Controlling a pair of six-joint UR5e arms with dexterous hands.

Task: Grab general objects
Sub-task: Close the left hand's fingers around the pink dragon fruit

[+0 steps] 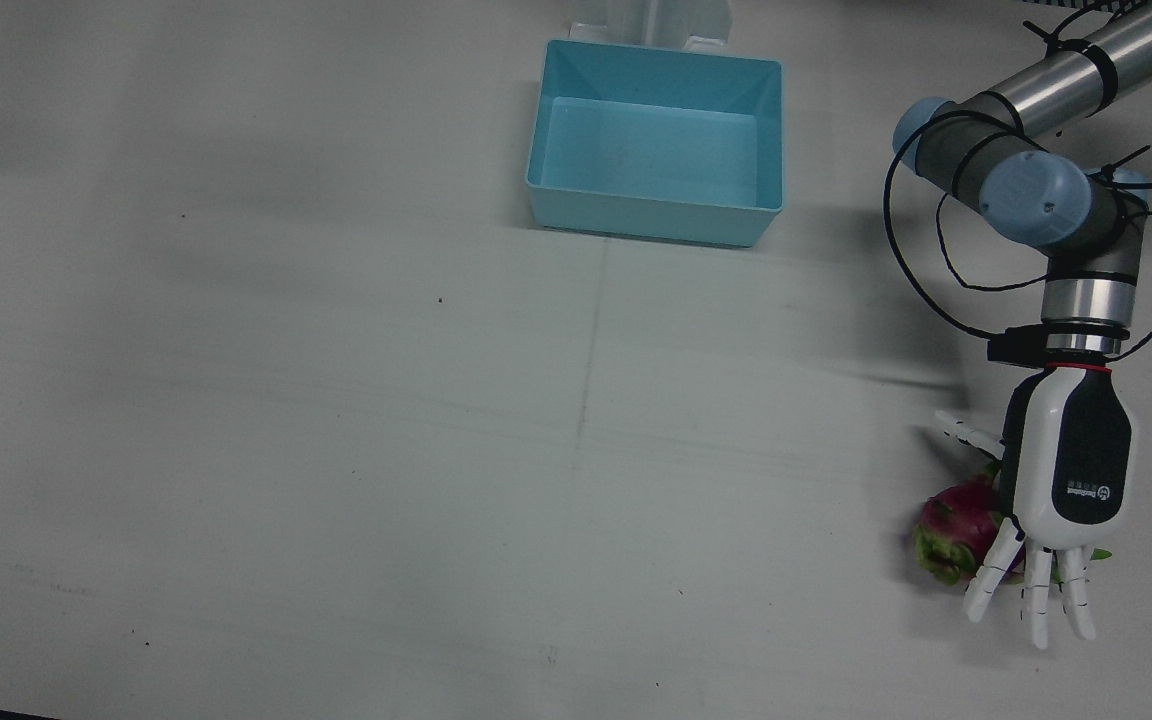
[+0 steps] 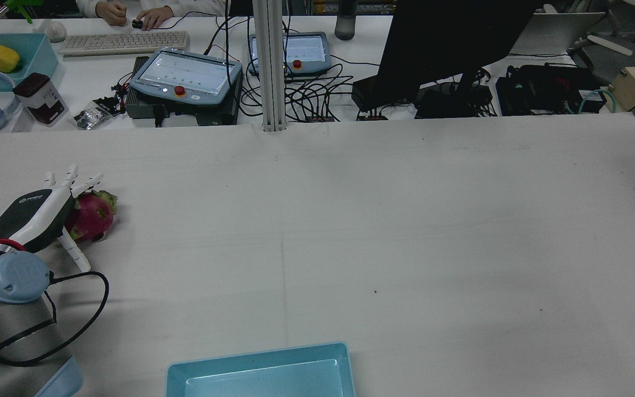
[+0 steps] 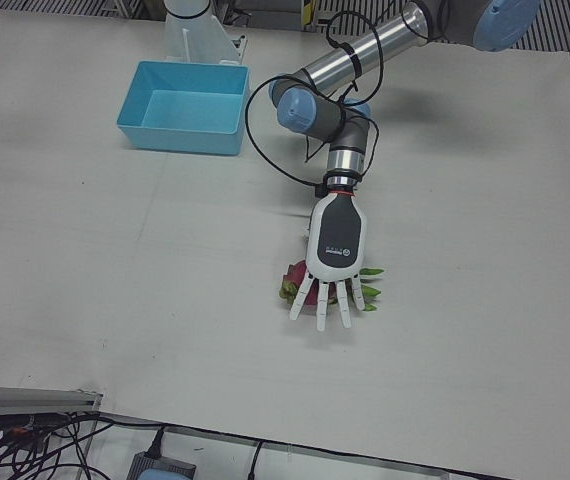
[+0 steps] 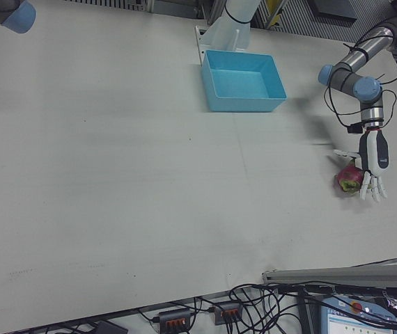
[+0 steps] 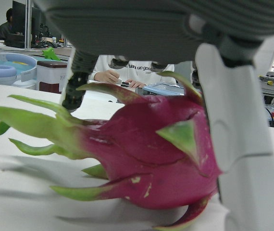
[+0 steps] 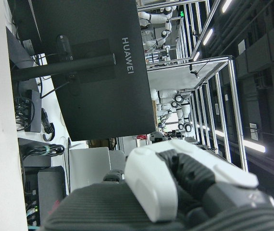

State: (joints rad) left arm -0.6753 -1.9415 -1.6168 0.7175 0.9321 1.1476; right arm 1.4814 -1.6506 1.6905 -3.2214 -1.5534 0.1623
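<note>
A pink dragon fruit [image 1: 948, 530] with green scales lies on the white table near the left arm's side edge. My left hand [image 1: 1068, 478] hangs right over it, palm down, fingers straight and spread, holding nothing. In the rear view the fruit [image 2: 93, 215] shows just right of the hand [image 2: 32, 214]. The left hand view has the fruit [image 5: 151, 154] filling the frame on the table, with one finger [image 5: 238, 134] to its right and another behind it. Only a part of my right hand [image 6: 175, 183] shows, in its own view, and its fingers cannot be made out.
An empty light-blue bin [image 1: 652, 218] stands at the table's robot-side edge, between the arms' pedestals; it also shows in the left-front view [image 3: 179, 138]. Beyond the table's far edge are teach pendants [image 2: 185, 77], cables and a black monitor [image 2: 450, 44].
</note>
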